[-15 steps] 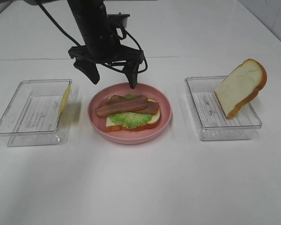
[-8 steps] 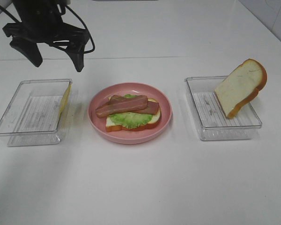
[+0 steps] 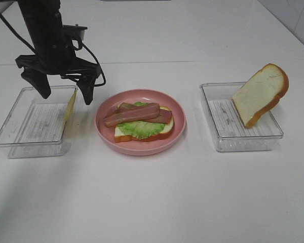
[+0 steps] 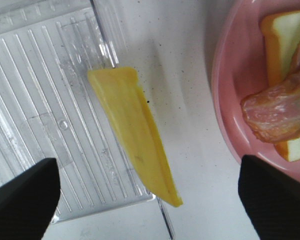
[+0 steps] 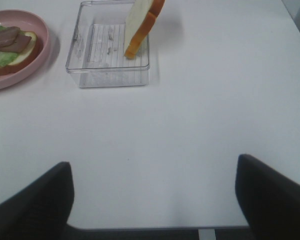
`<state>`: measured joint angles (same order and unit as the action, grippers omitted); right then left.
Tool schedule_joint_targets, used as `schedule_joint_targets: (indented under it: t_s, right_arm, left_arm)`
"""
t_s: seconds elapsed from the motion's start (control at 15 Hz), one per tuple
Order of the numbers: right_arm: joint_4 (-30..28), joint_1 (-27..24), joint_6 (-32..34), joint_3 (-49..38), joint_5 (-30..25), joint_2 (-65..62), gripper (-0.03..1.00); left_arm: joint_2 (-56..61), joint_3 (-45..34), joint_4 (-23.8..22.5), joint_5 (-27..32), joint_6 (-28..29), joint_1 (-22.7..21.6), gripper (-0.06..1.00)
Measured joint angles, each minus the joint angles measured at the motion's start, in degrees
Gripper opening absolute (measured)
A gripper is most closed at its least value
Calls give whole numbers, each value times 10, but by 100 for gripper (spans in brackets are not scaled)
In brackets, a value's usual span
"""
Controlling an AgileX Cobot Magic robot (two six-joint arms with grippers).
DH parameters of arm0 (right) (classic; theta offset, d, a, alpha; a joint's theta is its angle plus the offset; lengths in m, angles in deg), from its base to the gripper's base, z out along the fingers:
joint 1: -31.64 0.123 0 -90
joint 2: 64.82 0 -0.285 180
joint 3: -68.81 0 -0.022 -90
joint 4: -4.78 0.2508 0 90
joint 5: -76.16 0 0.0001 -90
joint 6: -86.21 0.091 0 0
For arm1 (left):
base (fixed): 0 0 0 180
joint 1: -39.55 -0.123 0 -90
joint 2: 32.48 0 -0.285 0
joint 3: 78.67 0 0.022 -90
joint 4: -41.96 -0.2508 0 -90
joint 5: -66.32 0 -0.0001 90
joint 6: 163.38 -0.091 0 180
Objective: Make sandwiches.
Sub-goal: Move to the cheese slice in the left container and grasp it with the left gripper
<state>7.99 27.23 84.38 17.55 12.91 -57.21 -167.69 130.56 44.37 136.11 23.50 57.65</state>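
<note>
A pink plate (image 3: 178, 114) holds a bread slice (image 3: 164, 129) topped with green lettuce (image 3: 137, 129) and bacon strips (image 3: 131, 114). A yellow cheese square (image 3: 70, 106) leans on the right wall of the left clear tray (image 3: 20, 136); it also shows in the left wrist view (image 4: 135, 130). My left gripper (image 3: 65, 92) is open and hangs over that wall, one finger on each side of the cheese. A second bread slice (image 3: 261, 93) leans in the right clear tray (image 3: 243, 142). My right gripper (image 5: 152, 200) is open over bare table, away from everything.
The plate (image 4: 230, 125) lies close to the right of the left tray. In the right wrist view the right tray (image 5: 107, 75) and the plate (image 5: 20, 75) lie far ahead. White table all around.
My left gripper moved from above the plate's back rim leftward, rose, then came down over the left tray's right wall and the cheese. Nothing else moved.
</note>
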Motion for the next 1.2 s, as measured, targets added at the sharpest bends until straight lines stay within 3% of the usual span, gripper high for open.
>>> schedule_joint_targets:
  t_s: [0.33,0.87,1.0,1.2]
  right_arm:
    - [0,0,0,0,0,0,85]
    - [0,0,0,0,0,0,85]
    - [0,0,0,0,0,0,85]
    - [0,0,0,0,0,0,85]
  left_arm:
    - [-11,-2,-46,0,9,0,85]
    - [-32,-2,-47,0,11,-1,81]
    - [-32,-2,-47,0,15,-1,75]
    - [-32,-2,-47,0,18,-1,48]
